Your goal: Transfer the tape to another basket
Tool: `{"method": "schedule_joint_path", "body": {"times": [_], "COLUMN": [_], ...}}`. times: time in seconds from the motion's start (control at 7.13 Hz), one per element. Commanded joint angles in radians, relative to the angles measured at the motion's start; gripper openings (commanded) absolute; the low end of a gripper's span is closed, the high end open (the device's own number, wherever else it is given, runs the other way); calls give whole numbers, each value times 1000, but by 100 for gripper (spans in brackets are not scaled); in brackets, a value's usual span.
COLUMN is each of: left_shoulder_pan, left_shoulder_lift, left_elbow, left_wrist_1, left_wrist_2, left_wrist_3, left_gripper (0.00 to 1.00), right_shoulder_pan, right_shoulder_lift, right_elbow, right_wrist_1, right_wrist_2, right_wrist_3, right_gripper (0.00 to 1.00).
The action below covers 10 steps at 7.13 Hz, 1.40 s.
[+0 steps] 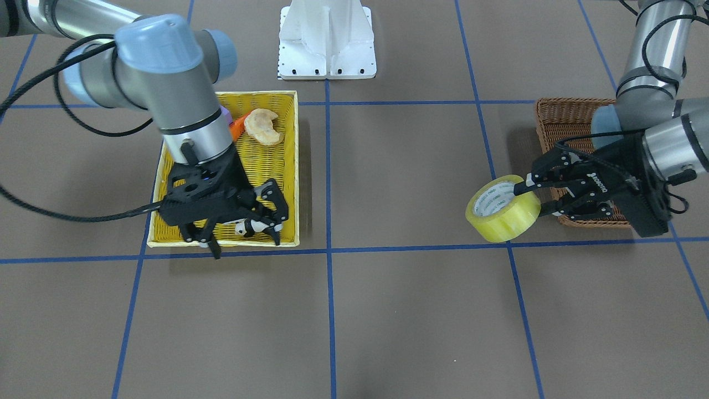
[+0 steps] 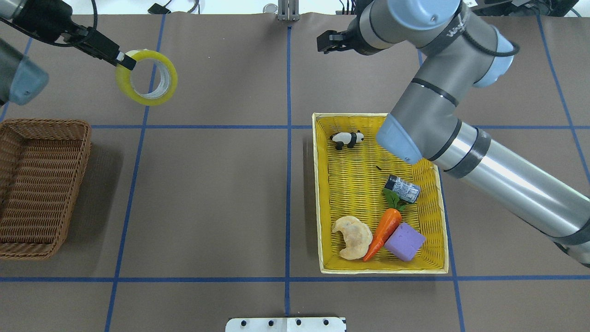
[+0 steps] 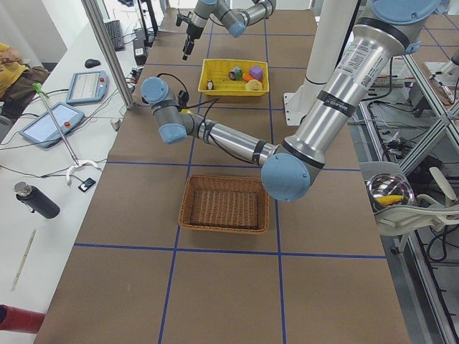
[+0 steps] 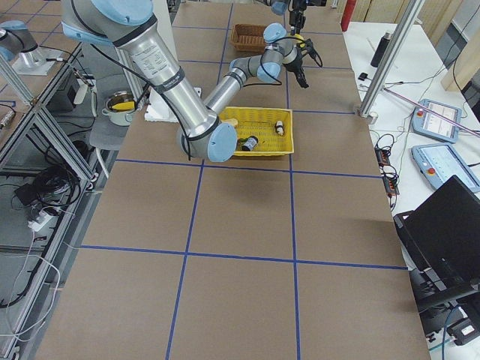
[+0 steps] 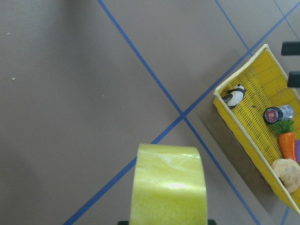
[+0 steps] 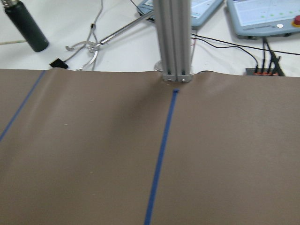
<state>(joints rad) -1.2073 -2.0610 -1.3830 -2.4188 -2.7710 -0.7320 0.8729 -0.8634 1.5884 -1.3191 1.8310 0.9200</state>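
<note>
The tape point(image 2: 171, 78), a yellowish roll with a white printed core, hangs in the air off the far side of the brown wicker basket point(image 2: 41, 184). My left gripper point(image 2: 124, 60) is shut on the roll's wall. In the front view the left gripper point(image 1: 523, 189) holds the tape point(image 1: 503, 213) beside the brown basket's point(image 1: 562, 119) near corner. The left wrist view shows the tape point(image 5: 168, 185) at bottom centre. My right gripper point(image 1: 243, 238) is open and empty, raised near the yellow basket point(image 1: 293, 166).
The yellow basket point(image 2: 318, 193) holds a toy panda point(image 2: 346, 138), a small can point(image 2: 403, 189), a carrot point(image 2: 382, 228), a purple block point(image 2: 404, 241) and a pastry point(image 2: 352, 236). A white mount base point(image 1: 327, 41) stands at the robot's side of the table.
</note>
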Motion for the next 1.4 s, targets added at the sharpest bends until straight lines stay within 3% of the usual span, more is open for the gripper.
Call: {"method": "schedule_joint_path", "body": {"times": [0.0,0.14,0.42,0.7,0.98,1.26], "left_shoulder_pan": [-90,-139,-202,-219,-219,-213], "left_shoulder_lift": [97,167,292,382,442,446], "left_elbow": [-2,-1,1,5,18,105], "left_wrist_1": [-58,-60,-62,-124,-193,-284], "left_wrist_2": [-100,-163,-235,-245,-243,-239], "left_wrist_3": [-108,-116,-129,-121,-116,-115], "left_gripper": [0,0,0,0,0,0], "right_shoulder_pan": [172,260,389,527,662,721], "right_shoulder_lift": [-81,-91,-133,-248,-385,-460], "right_elbow": [-40,-98,-114,-105,-108,-113], "right_wrist_1": [-67,-115,-254,-285,-293,-304], "right_wrist_2": [201,297,338,426,429,425], "right_wrist_3": [-227,-400,-637,-816,-1153,-1227], "right_gripper": [100,100,100,100,100,100]}}
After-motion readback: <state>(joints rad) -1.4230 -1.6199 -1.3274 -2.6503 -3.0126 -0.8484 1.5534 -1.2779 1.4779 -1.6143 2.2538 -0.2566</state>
